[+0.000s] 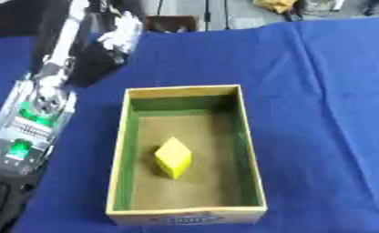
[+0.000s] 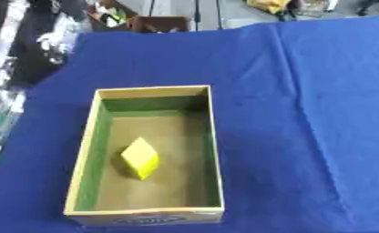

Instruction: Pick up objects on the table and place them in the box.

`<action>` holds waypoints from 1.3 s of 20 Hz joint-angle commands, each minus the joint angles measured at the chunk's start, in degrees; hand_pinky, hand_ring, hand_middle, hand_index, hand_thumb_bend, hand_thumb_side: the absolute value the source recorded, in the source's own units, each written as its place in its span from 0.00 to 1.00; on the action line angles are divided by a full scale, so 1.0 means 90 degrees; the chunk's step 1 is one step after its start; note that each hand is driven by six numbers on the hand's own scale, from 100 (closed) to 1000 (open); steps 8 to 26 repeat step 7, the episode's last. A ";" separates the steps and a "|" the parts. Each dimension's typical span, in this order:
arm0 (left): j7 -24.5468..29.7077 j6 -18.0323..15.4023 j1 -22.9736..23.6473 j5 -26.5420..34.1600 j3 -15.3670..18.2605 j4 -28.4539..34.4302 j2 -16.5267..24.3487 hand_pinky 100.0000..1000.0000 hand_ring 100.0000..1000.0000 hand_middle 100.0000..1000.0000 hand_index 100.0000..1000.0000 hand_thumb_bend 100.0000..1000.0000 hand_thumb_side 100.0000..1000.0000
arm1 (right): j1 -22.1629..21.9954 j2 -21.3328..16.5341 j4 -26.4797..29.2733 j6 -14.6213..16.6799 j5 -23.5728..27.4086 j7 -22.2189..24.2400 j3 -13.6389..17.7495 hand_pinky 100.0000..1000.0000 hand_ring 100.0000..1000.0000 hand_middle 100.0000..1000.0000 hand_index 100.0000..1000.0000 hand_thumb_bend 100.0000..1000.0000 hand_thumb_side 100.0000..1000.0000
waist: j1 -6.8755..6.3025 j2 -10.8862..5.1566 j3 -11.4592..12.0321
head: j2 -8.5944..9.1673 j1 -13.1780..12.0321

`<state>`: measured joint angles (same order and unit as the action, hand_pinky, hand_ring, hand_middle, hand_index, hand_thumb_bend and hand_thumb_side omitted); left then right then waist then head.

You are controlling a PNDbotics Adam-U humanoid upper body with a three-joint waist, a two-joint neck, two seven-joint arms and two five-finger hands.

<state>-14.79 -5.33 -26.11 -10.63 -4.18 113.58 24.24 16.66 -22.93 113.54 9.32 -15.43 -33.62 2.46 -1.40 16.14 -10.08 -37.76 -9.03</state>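
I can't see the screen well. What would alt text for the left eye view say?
A yellow block lies inside an open box with green inner walls, which sits on a blue tablecloth. The robot's left arm reaches in along the left edge, beside the box; its hand cannot be made out.

We can follow the left arm (image 1: 33, 118) up the left edge to a pale blurred mass at its top (image 1: 121, 34), likely the hand, but whether its fingers curl or lie straight is lost to us. Below that mass the arm's lower part is cut by the frame's corner. Right of it, clutter beyond the desk (image 1: 320, 91) is too blurred to name.
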 commanded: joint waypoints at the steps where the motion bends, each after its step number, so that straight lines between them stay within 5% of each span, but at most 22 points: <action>1: -0.0102 -0.0419 0.0126 0.0750 0.0243 0.0112 -0.0123 0.21 0.42 0.41 0.74 0.00 0.83 | 0.0077 -0.0076 0.0117 0.0002 0.0042 -0.0048 0.0081 0.53 0.59 0.46 0.73 0.00 0.53 | 0.0031 -0.0143 0.0018 | -0.0003 0.0019; 26: 0.0018 -0.0489 0.0453 0.1072 0.0457 0.0112 -0.0416 0.23 0.44 0.44 0.74 0.00 0.84 | 0.0090 -0.0070 0.0117 0.0006 0.0064 -0.0074 0.0103 0.53 0.59 0.46 0.73 0.00 0.53 | 0.0068 -0.0195 0.0050 | -0.0068 0.0014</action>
